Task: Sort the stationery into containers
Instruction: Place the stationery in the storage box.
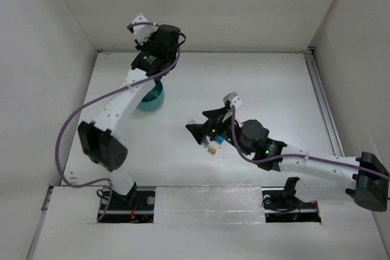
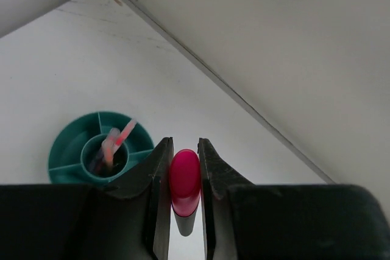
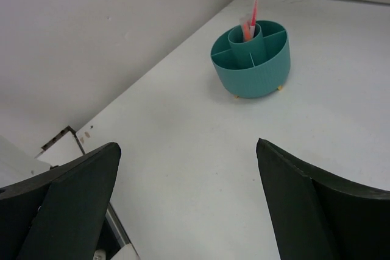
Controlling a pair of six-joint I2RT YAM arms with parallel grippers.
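The teal organiser cup (image 1: 153,97) stands at the left of the table, half hidden under my left arm. In the left wrist view the cup (image 2: 66,150) holds a thin pink-red pen (image 2: 124,134) and a clear pen in its centre tube. My left gripper (image 2: 184,150) is shut on a black marker with a pink cap (image 2: 184,178), held just right of and above the cup. My right gripper (image 1: 199,123) is open and empty above the table's middle. It faces the cup (image 3: 251,59), which is well ahead of it.
Several small pieces of stationery (image 1: 214,144), one tan and one blue among them, lie under my right wrist. White walls enclose the table at back, left and right. A metal rail (image 1: 321,98) runs along the right edge.
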